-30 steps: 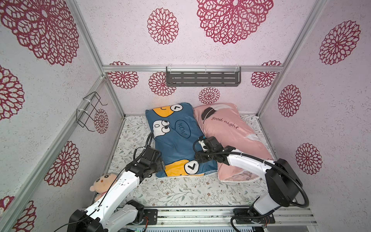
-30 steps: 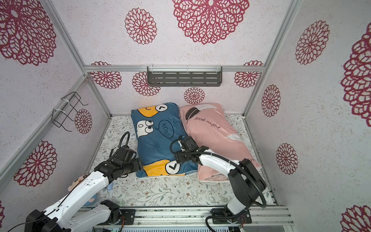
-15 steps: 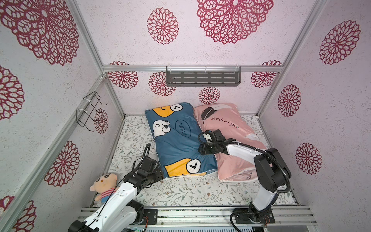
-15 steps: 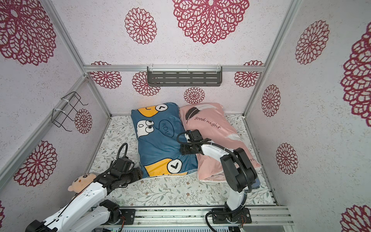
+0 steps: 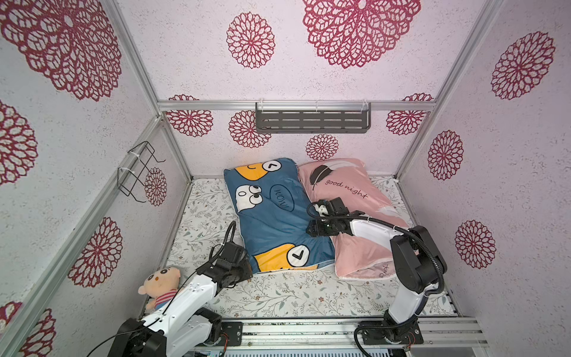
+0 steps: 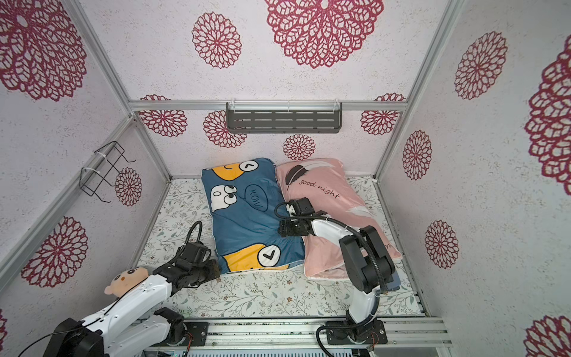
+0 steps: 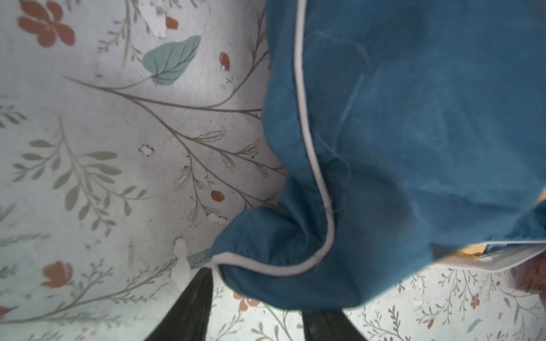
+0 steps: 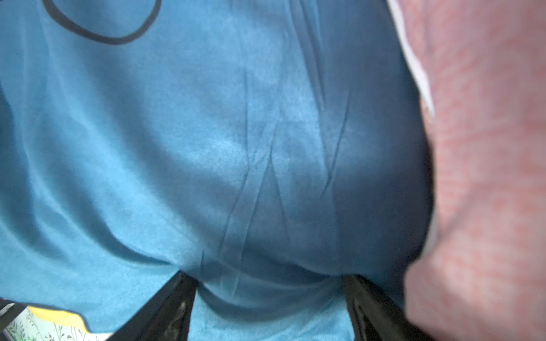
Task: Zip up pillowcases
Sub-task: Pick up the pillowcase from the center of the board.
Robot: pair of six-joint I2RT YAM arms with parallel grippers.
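The blue pillowcase (image 5: 272, 222) (image 6: 244, 222) with cartoon faces lies on the floral sheet, and the pink pillowcase (image 5: 349, 191) (image 6: 321, 259) with "good night" script touches its right side. My left gripper (image 5: 245, 273) (image 6: 216, 269) sits at the blue one's near-left corner. In the left wrist view its jaws (image 7: 260, 298) stand apart with that white-piped blue corner (image 7: 413, 133) bunched between and over them. My right gripper (image 5: 310, 230) (image 6: 281, 230) presses open into the blue fabric (image 8: 206, 147) at its right edge, beside the pink one (image 8: 487, 147). A fabric bulge fills the right jaws (image 8: 267, 279). No zip slider shows.
A plush doll (image 5: 160, 284) (image 6: 126, 278) lies at the near left beside my left arm. The floral sheet (image 5: 293, 293) covers the floor. A grey shelf (image 5: 312, 120) hangs on the back wall and a wire rack (image 5: 139, 173) on the left wall.
My left gripper slid along the blue pillowcase's left edge toward the front corner and its jaws narrowed. The right arm's elbow folded inward while its gripper stayed on the blue fabric.
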